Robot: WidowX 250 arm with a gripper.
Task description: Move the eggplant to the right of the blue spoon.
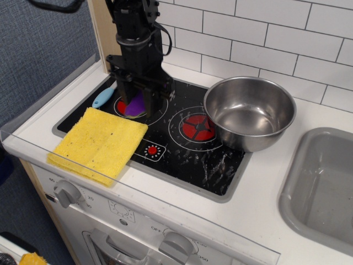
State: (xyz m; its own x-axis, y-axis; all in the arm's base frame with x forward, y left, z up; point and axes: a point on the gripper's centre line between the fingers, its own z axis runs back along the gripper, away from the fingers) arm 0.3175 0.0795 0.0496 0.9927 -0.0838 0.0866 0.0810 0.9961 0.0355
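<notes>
My black gripper (pixel 136 105) hangs over the back left burner of the black stovetop (pixel 182 149). It is shut on the purple eggplant (pixel 135 104), which shows between the fingers just above the burner. The blue spoon (pixel 103 99) lies just left of the gripper. Only the end of its light blue handle shows. Its whitish bowl is hidden behind the arm.
A yellow sponge cloth (pixel 99 143) lies at the front left of the stovetop. A big steel bowl (pixel 249 112) stands on the right side. A grey sink (pixel 325 185) is at the far right. White tiles form the back wall.
</notes>
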